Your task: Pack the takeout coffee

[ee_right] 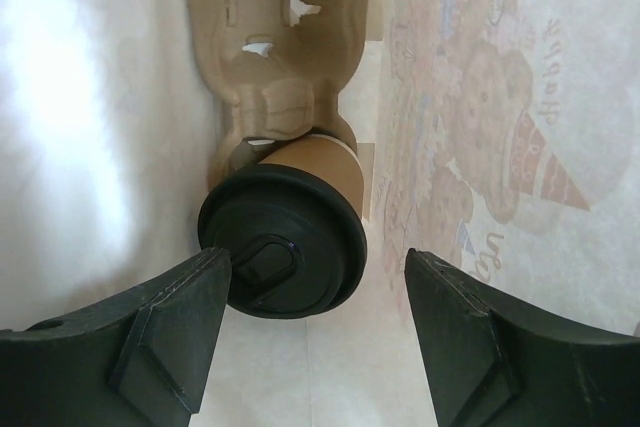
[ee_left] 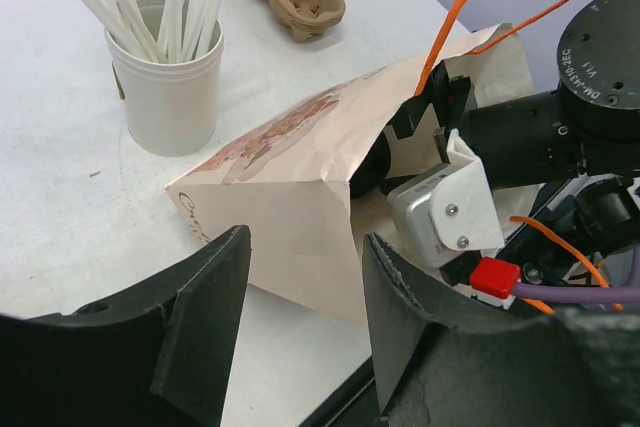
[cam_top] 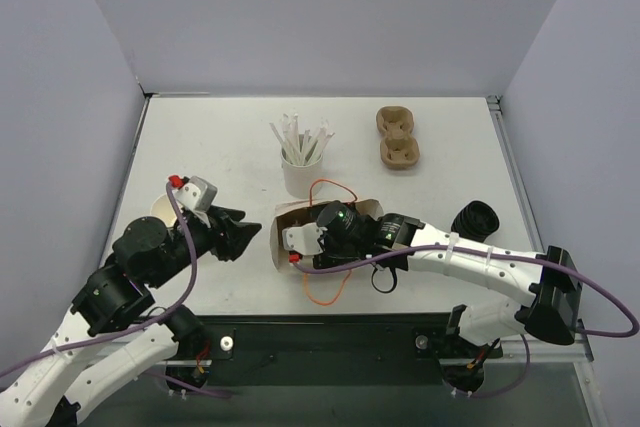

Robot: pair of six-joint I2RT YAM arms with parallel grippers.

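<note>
The takeout coffee (ee_right: 285,247), a brown paper cup with a black lid, lies inside a paper bag (cam_top: 288,215) with its base in a pulp carrier (ee_right: 280,37). The bag lies on its side mid-table and also shows in the left wrist view (ee_left: 290,157). My right gripper (ee_right: 318,259) is open inside the bag, its jaws apart on either side of the lid, which is close to the left finger. In the top view its fingers are hidden by the bag. My left gripper (cam_top: 250,232) is open and empty, just left of the bag, and shows in its own view (ee_left: 305,242).
A white cup of wrapped straws (cam_top: 302,162) stands behind the bag. A pulp carrier lies at the back right. A stack of black lids (cam_top: 475,219) sits behind my right arm. Brown cups (cam_top: 160,209) sit far left. Orange bag handles (cam_top: 325,292) trail near the front edge.
</note>
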